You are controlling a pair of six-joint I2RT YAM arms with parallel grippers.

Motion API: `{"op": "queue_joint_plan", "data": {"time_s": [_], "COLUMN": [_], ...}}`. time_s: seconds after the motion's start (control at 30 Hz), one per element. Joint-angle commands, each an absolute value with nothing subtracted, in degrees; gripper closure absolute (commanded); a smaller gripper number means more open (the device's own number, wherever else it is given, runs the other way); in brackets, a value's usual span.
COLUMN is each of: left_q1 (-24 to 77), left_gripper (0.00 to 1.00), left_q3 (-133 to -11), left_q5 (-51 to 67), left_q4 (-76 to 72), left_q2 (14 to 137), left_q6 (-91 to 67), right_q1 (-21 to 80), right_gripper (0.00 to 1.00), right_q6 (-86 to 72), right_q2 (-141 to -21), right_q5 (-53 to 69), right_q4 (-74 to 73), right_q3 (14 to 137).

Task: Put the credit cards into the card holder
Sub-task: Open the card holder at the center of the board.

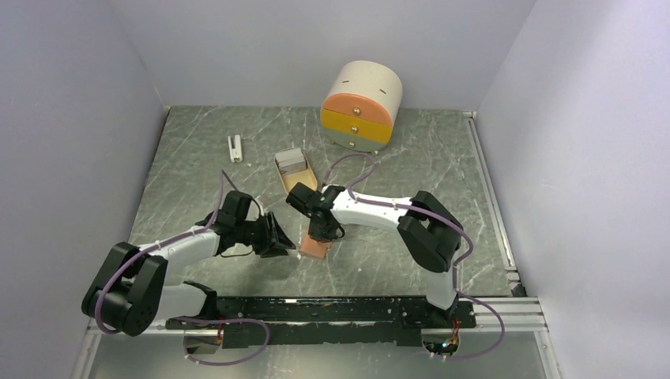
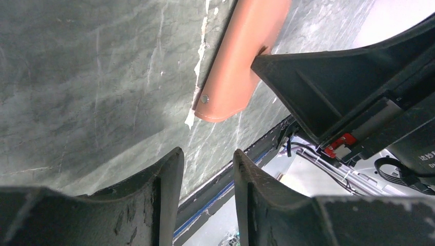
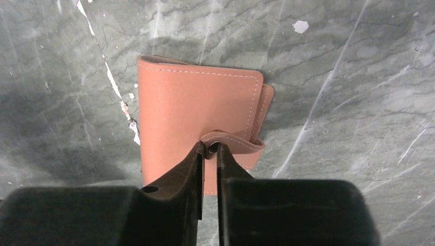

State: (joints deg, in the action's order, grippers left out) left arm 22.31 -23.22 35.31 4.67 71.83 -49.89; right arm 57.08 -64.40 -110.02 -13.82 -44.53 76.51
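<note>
Tabletop point(image 3: 359, 77): right gripper point(image 3: 208, 148) pinching card holder point(image 3: 195, 102).

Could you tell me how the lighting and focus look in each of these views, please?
Top external: even light, soft shadows on the table, all sharp. Left wrist: the near jaws are dark, the far background washed out. Right wrist: the card holder is crisp down to its stitching, the jaws nearly black.

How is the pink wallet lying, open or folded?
Folded shut. The wallet lies flat, cover closed, strap wrapped over its edge; whether snapped, cannot tell.
</note>
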Motion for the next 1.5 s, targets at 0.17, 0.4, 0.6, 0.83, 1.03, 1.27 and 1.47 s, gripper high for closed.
{"op": "queue_joint_plan", "data": {"time_s": [0.17,0.4,0.6,0.83,1.03,1.27,1.47], "left_q1": [21.9,21.9,21.9,21.8,21.7,21.7,21.7], "left_gripper": [0.55,0.55,0.52,0.43,0.34,0.28,0.26], "left_q3": [-25.0,-25.9,-27.5,-31.9,-32.3,-33.3,-33.2], "left_q5": [37.6,38.3,37.7,35.5,35.6,35.6,35.9], "left_q4": [4.9,4.7,6.3,11.1,9.8,11.0,10.4], "left_q2": [73.3,73.8,73.1,72.2,70.9,72.0,71.0], "left_q6": [-49.2,-49.2,-48.3,-45.3,-45.1,-42.7,-41.6], "right_q1": [57.2,57.3,57.3,57.2,57.0,56.8,55.4], "right_gripper": [1.0,1.0,1.0,1.0,1.0,1.0,1.0], "right_q6": [-56.5,-48.6,-41.0,-37.1,-37.1,-36.6,-35.3], "right_q2": [-105.7,-98.2,-89.6,-79.9,-78.7,-78.5,-78.9], "right_q5": [-18.0,-17.9,-11.9,-4.7,-0.9,0.8,1.2], "right_q4": [-38.9,-34.8,-26.5,-16.8,-12.8,-11.1,-11.6], "right_q3": [69.5,66.4,60.2,53.6,52.0,52.1,53.5]}}
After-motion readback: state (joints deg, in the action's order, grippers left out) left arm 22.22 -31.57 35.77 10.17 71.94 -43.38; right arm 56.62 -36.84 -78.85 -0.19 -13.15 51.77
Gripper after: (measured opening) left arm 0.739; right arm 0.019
